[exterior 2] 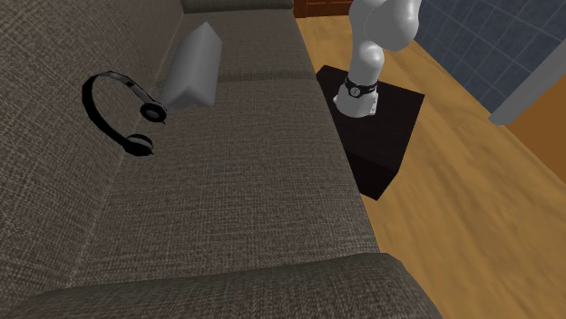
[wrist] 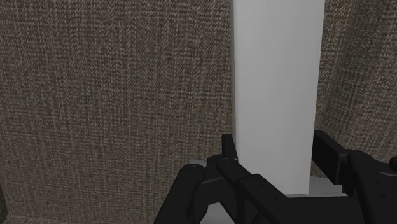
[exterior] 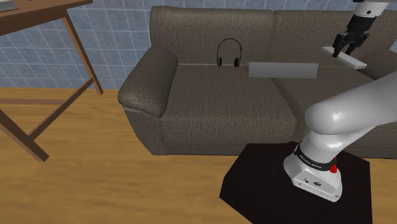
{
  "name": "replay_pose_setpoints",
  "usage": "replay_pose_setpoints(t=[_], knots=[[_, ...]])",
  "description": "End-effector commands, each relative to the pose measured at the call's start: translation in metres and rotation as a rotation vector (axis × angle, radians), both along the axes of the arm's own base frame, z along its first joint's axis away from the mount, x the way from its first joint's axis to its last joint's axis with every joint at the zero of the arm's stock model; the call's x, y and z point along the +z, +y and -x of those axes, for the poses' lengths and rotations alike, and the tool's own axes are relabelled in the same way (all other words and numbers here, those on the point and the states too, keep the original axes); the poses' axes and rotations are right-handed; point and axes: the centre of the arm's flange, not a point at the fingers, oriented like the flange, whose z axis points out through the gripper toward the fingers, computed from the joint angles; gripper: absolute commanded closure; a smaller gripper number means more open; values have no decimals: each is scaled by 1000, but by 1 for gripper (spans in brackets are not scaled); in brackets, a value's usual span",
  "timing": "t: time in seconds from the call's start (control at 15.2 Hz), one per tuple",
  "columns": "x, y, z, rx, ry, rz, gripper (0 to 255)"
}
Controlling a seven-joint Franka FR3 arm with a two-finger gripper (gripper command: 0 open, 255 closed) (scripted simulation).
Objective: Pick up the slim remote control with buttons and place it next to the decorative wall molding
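Now your hand (exterior: 348, 43) clamps the white remote (exterior: 348, 59) across its width, clear above the sofa (exterior: 210, 108), ready for carrying beside the grey molding (exterior: 283, 70).

**Franka arm (exterior: 343, 118) holding a white remote control (exterior: 353, 62) over a brown fabric sofa (exterior: 210, 111)**
The black gripper (exterior: 339, 51) clasps the slim remote at upper right, raised off the cushions. Against the backrest, black headphones (exterior: 229, 54) stand just left of a long grey molding strip (exterior: 283, 70) — nearly touching it. The black stand (exterior: 267, 188) sits on the wooden floor (exterior: 76, 175); a wooden table (exterior: 79, 48) stands at left.
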Motion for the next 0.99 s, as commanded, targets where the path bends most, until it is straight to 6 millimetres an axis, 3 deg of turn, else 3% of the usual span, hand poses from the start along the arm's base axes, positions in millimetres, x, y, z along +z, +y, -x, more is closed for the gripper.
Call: replay_pose_setpoints(t=[0.0,0.92], knots=[[-10,-2,2,1,0,0,255],[-84,-2,2,1,0,0,255]])
